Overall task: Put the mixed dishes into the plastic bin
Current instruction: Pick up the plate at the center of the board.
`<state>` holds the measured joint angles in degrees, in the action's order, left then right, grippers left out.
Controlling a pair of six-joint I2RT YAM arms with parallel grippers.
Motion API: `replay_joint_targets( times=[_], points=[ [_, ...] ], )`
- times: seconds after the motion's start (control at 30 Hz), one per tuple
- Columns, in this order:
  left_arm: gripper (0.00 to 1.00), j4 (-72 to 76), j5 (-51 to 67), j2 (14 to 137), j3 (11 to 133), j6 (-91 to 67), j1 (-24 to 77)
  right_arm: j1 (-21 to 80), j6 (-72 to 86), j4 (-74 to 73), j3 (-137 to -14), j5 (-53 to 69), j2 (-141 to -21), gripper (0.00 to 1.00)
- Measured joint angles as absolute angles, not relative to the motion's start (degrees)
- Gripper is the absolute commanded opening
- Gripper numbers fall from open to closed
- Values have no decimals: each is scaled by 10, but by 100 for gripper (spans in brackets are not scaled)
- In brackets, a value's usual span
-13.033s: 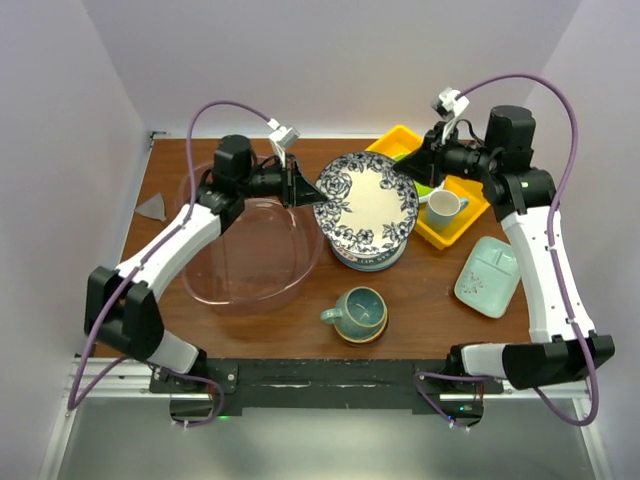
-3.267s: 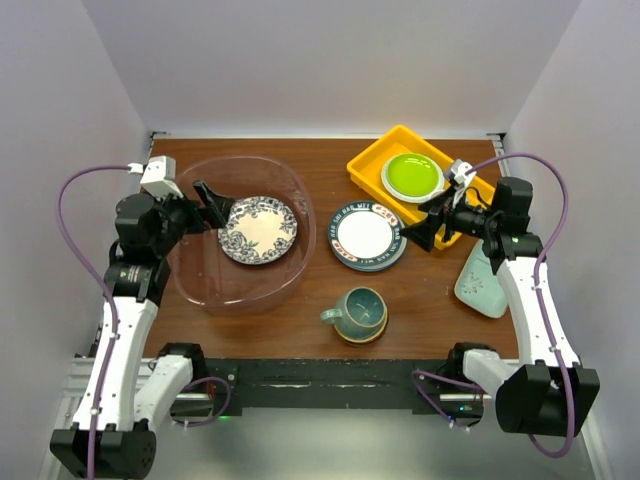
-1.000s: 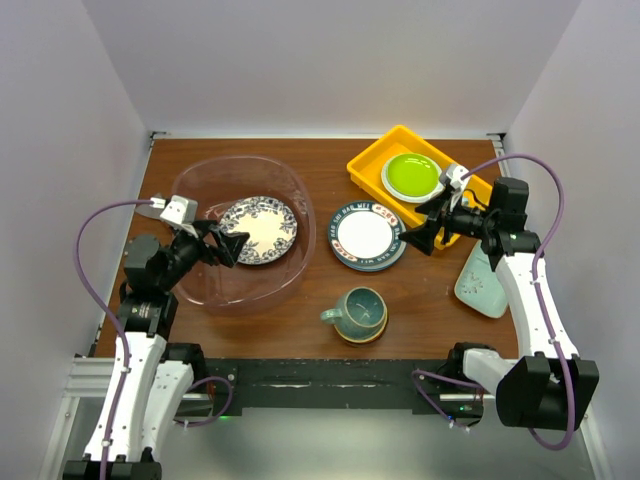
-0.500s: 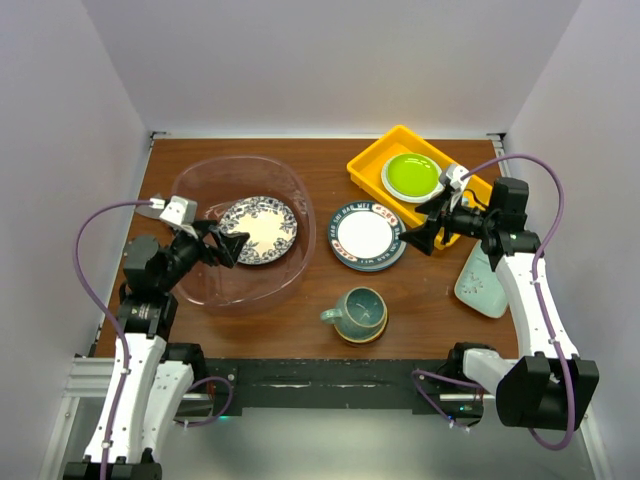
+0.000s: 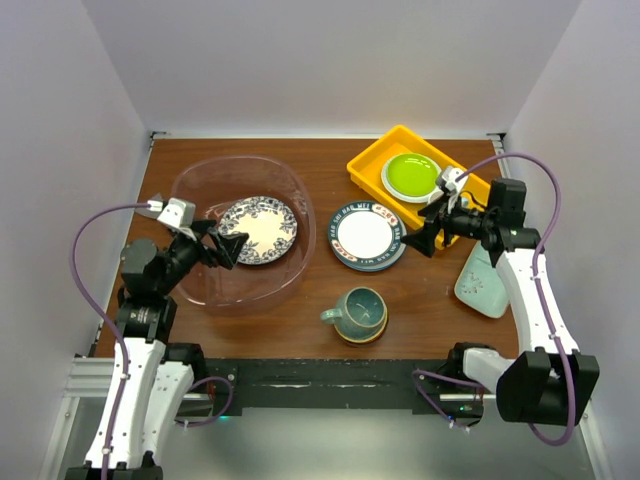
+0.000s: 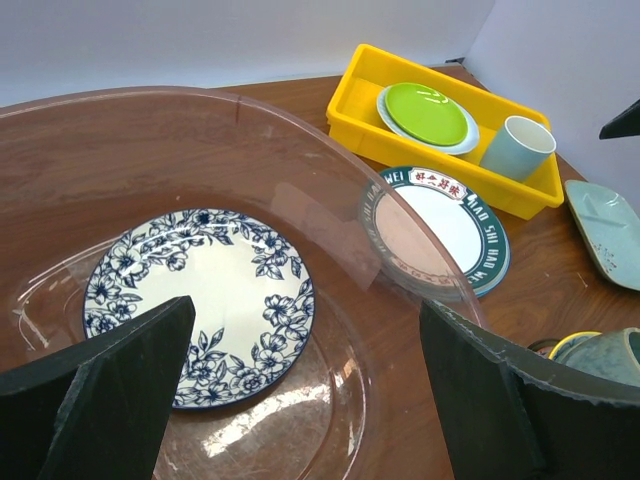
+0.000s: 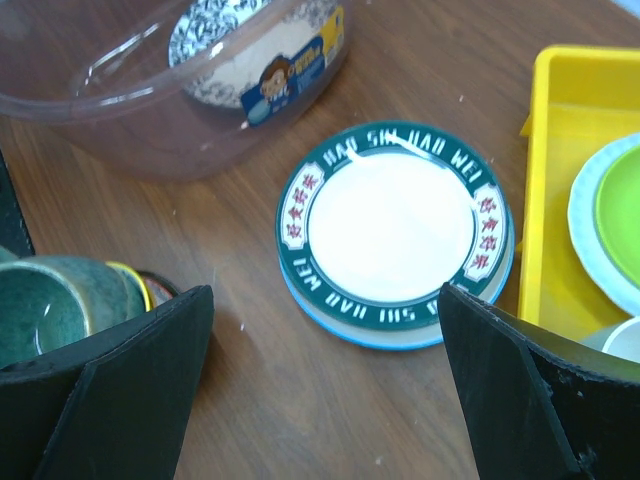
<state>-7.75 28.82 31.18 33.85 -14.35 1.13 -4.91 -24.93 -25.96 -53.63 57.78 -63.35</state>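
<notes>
Pink-tinted plastic bin (image 5: 288, 186): holds your blue floral plate (image 5: 258, 230), centre-left.
Left hand (image 5: 232, 245): spread, empty, above it.
Right hand (image 5: 420, 228): spread, empty, beside your lettered plate (image 5: 366, 237).

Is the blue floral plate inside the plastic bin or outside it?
Inside: the blue floral plate lies flat, ringed by the plastic bin.

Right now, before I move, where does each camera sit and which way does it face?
Top external: above and behind, looking down at the table; left gripper and right gripper show.
Left wrist: over the plastic bin, facing the blue floral plate; its open fingers frame it.
Right wrist: by the lettered plate, looking down; open fingers at both edges.
Shared: both wrist views show the lettered plate and the bin.
</notes>
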Motion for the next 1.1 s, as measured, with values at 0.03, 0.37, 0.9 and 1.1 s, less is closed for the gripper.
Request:
replay_joint_targets(
  times=[0.03,0.37,0.9,1.1],
  points=[
    [100,-77,288,310,338,-143,11,-49,-262,-278,-543,576,-639,98],
    [100,-77,288,296,338,-143,11,-49,-367,-406,-603,564,-660,98],
    [100,-77,288,293,338,-143,11,-49,-465,-500,-626,530,-661,98],
    [100,-77,288,292,338,-143,11,-49,-493,-523,-627,517,-663,98]
  ],
)
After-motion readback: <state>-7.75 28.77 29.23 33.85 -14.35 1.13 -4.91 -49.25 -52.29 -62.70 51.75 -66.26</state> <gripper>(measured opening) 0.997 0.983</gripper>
